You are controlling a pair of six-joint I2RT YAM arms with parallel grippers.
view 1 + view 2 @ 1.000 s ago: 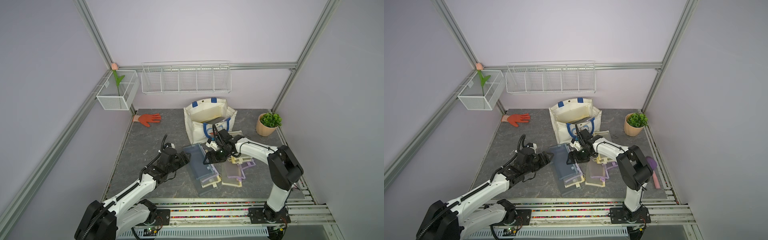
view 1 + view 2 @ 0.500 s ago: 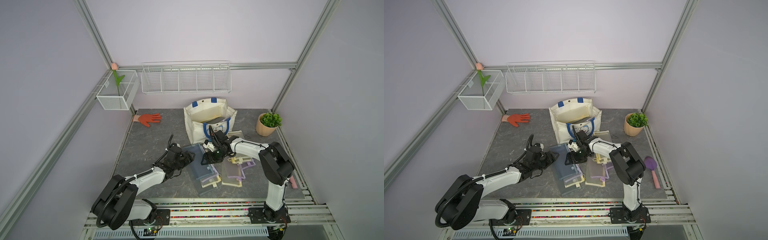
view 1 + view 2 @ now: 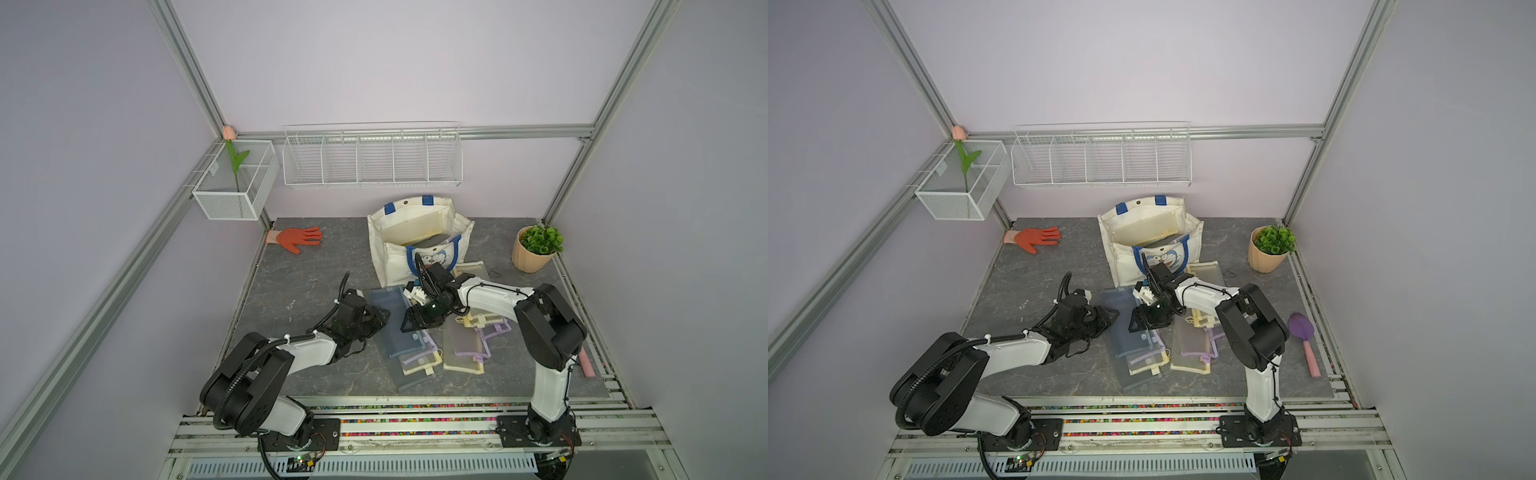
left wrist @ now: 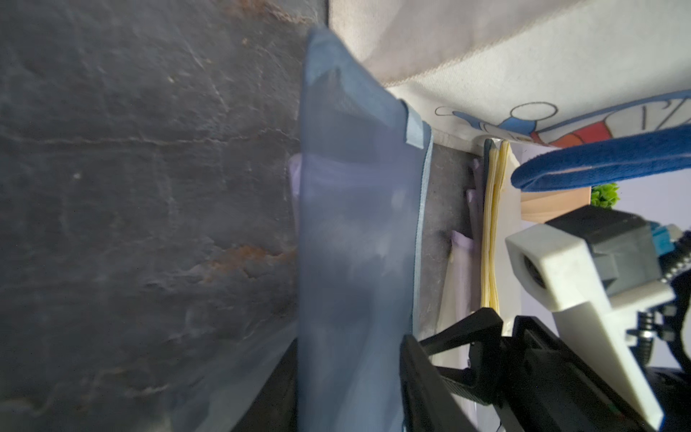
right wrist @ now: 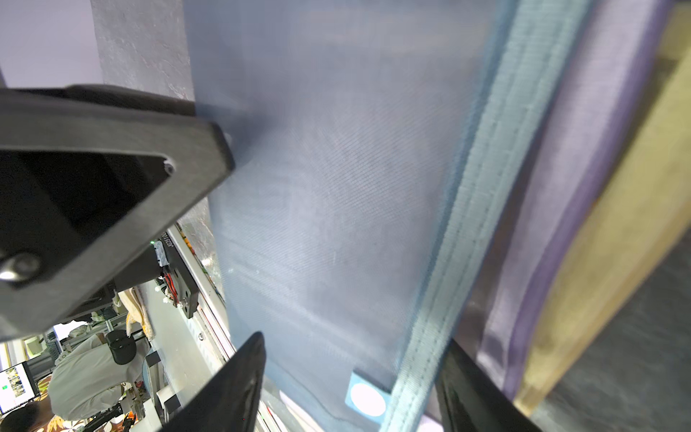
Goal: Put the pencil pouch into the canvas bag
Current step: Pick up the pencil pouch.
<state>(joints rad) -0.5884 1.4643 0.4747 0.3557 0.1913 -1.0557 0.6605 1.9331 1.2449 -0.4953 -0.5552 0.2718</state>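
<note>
Lying on the surface (image 3: 299, 282) at six o'clock of the canvas bag (image 3: 390, 257), the pencil pouch (image 3: 399, 338), judged soft and light, is straddled at its firmer three o'clock zip edge by the wide right pincer (image 3: 412, 324); the left pincer (image 3: 380, 322) is not yet shut.

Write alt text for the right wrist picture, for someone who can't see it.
A blue mesh pencil pouch fills the frame, its light-blue trim lying between the open fingers of the right hand. The left hand is at its opposite edge; a purple pouch and a yellow pouch lie beside it.
</note>
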